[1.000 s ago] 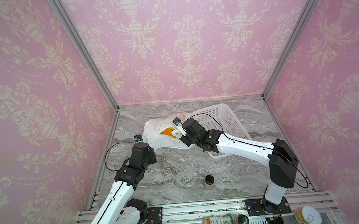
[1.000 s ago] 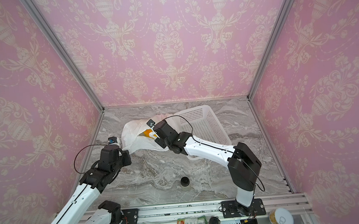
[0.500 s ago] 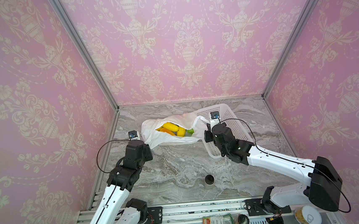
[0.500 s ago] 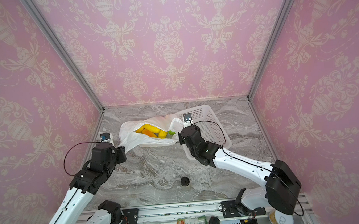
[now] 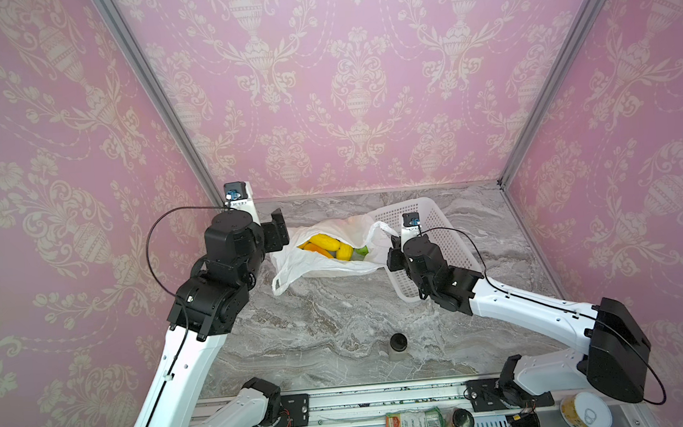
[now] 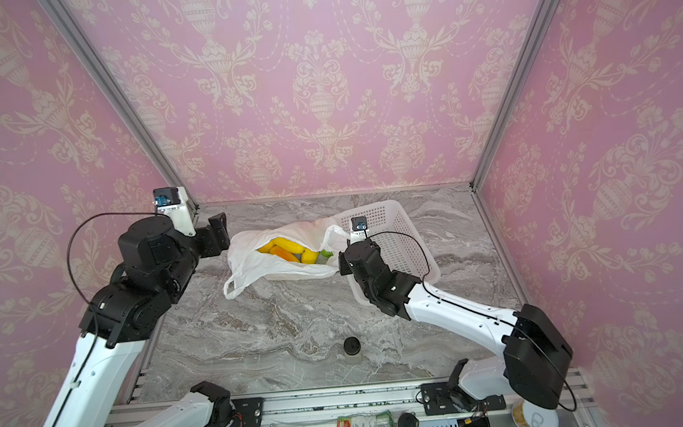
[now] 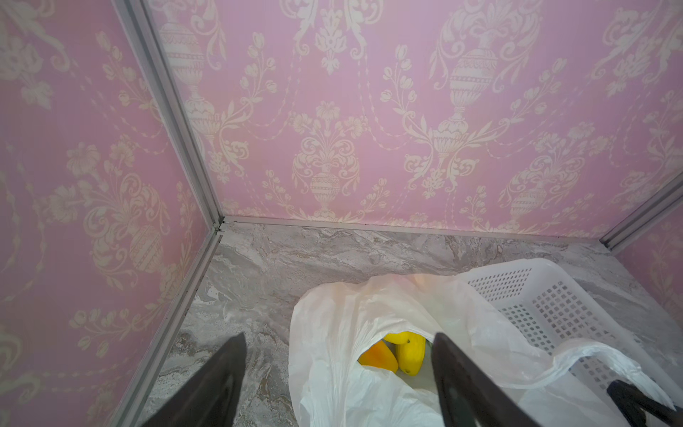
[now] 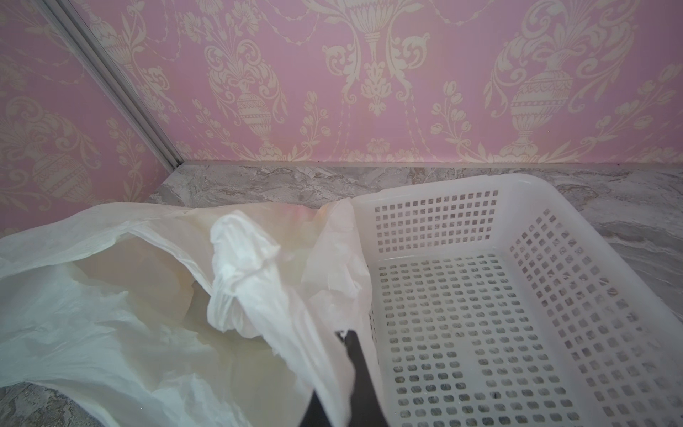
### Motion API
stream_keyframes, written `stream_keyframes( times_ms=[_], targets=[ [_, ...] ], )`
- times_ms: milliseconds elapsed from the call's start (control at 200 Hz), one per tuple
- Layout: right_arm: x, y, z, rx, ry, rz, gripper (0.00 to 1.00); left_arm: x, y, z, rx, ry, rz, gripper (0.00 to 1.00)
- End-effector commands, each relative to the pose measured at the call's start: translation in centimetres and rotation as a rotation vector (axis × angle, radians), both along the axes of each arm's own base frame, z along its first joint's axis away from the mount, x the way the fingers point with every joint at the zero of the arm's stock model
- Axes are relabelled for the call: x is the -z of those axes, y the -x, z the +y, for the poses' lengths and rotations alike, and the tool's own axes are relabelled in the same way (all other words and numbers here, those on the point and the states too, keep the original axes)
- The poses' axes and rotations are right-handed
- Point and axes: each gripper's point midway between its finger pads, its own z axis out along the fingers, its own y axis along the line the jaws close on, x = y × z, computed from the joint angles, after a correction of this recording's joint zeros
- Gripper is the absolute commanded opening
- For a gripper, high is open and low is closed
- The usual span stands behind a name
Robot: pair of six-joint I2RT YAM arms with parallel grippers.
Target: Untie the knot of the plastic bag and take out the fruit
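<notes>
Right wrist view is showing the right gripper (image 8: 343,355) pinching the bag (image 8: 92,332) by a handle (image 8: 240,266) beside the basket (image 8: 462,183), likely holding the mouth agape; the left gripper (image 7: 338,338), jaws spread, is hovering over the bag's side away from the basket, fruit (image 7: 408,353) lying inside

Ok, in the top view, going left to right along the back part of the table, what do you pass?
First the left gripper, open → plastic bag, fruit showing in its mouth → right gripper, shut on the bag's handle → white basket.
</notes>
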Motion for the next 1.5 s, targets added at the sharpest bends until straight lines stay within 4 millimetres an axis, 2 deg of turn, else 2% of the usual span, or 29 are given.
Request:
stream_keyframes(
  times_ms=[0,80,115,160,235,305,365,520,610,711,861,971,1056,1166,1251,1421,1491],
  targets=[
    [0.3,-0.2,0.5,-0.003,-0.020,0.008,0.00,3.9,-3.5,-4.4,0.146,-0.176,0.118,0.82],
    [0.4,-0.2,0.4,0.004,-0.016,0.006,0.00,8.8,-5.0,-10.5,0.382,-0.385,0.206,0.81],
    [0.5,-0.2,0.3,0.005,-0.016,0.005,0.00,11.0,-5.7,-12.6,0.450,-0.498,0.223,0.85],
    [0.6,-0.2,0.3,0.005,-0.015,0.007,0.00,13.3,-7.3,-13.3,0.434,-0.617,0.236,0.88],
    [0.6,-0.1,0.4,0.000,-0.017,0.012,0.00,16.5,-9.6,-13.5,0.424,-0.712,0.285,0.87],
    [0.8,0.0,0.2,0.002,-0.012,0.013,0.00,19.0,-10.3,-13.7,0.462,-0.741,0.352,0.84],
    [1.0,-0.1,0.0,0.009,-0.005,0.014,0.00,20.2,-10.3,-13.9,0.495,-0.738,0.388,0.83],
    [1.4,-0.6,-0.3,0.013,-0.012,0.030,0.00,20.5,-9.8,-13.9,0.547,-0.705,0.391,0.83],
    [1.4,-0.7,-0.2,0.010,-0.017,0.032,0.00,20.7,-9.9,-12.6,0.515,-0.732,0.402,0.82],
    [1.6,-0.8,-0.6,0.024,-0.008,0.034,0.00,19.3,-10.2,-11.0,0.469,-0.654,0.371,0.82],
    [1.4,-1.0,-1.0,0.035,-0.013,0.034,0.00,17.1,-8.2,-10.6,0.509,-0.591,0.302,0.84],
    [1.3,-1.3,-1.1,0.036,-0.018,0.037,0.00,18.1,-6.6,-10.8,0.588,-0.622,0.320,0.84],
    [1.1,-1.3,-1.0,0.030,-0.024,0.037,0.00,19.3,-6.3,-10.3,0.595,-0.669,0.346,0.84],
    [1.0,-1.2,-0.8,0.019,-0.035,0.038,0.00,20.4,-7.4,-9.0,0.532,-0.750,0.377,0.85],
    [0.8,-1.1,-0.7,0.011,-0.045,0.039,0.00,21.0,-8.8,-8.7,0.503,-0.791,0.397,0.85],
    [0.9,-0.9,-0.6,0.003,-0.053,0.040,0.00,21.2,-12.5,-9.1,0.454,-0.840,0.373,0.85],
    [0.9,-0.8,-0.7,-0.001,-0.051,0.038,0.00,21.7,-13.5,-9.7,0.470,-0.844,0.381,0.82]
  ],
)
